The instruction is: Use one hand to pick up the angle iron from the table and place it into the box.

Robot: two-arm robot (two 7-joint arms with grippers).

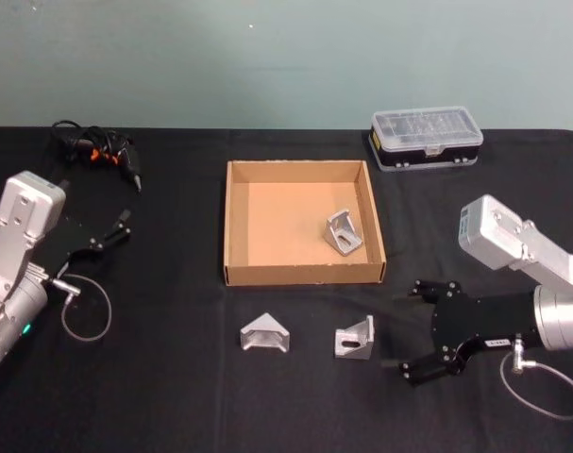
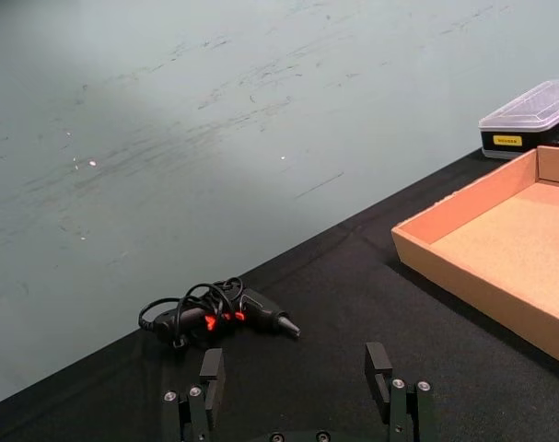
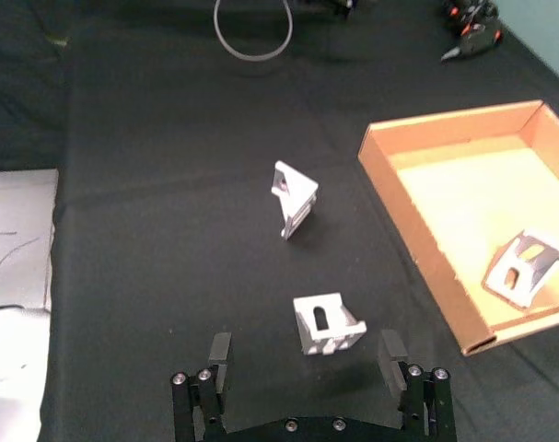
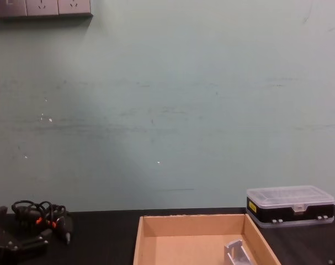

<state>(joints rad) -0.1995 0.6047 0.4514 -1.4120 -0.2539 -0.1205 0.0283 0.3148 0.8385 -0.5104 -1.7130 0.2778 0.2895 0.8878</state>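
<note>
Now | right hand [image 1: 411, 330] fingers wide apart, empty | near angle iron [image 1: 354, 337]

A small black plastic case [image 1: 426, 139] with a clear lid and a yellow label on one end sits shut at the far right, near the wall [image 1: 220, 57]. At the far left lies a black hand tool [image 1: 102, 153] with orange marks, its cord coiled over it. The wall is pale green and scuffed, with sockets [image 4: 43, 8] set high on it.
</note>
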